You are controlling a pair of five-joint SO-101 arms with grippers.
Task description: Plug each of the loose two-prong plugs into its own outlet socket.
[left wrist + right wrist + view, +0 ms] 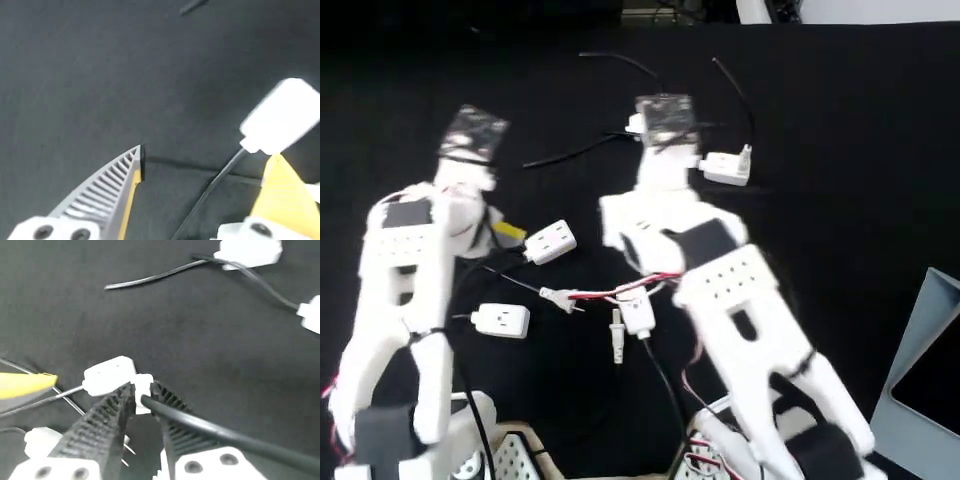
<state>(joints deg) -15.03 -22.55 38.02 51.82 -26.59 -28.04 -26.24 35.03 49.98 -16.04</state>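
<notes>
My right gripper [142,395] is shut on a white two-prong plug [143,381] whose black cord [225,432] trails back past the fingers. The plug is up in the air, still short of a white outlet socket [109,375]; its prongs are not in. The same socket [550,241] lies on the black cloth beside the left arm. My left gripper [207,155] is open, with this socket [285,120] just beyond its yellow finger [280,195] and the socket's cord running between the fingers. That yellow finger [25,384] also appears beside the socket in the right wrist view.
A second socket [502,319] lies near the left arm and a third [725,167] farther back on the right. Loose plugs [558,298] [616,335] and red and black wires lie in the middle. A grey-blue stand [930,370] is at the right edge.
</notes>
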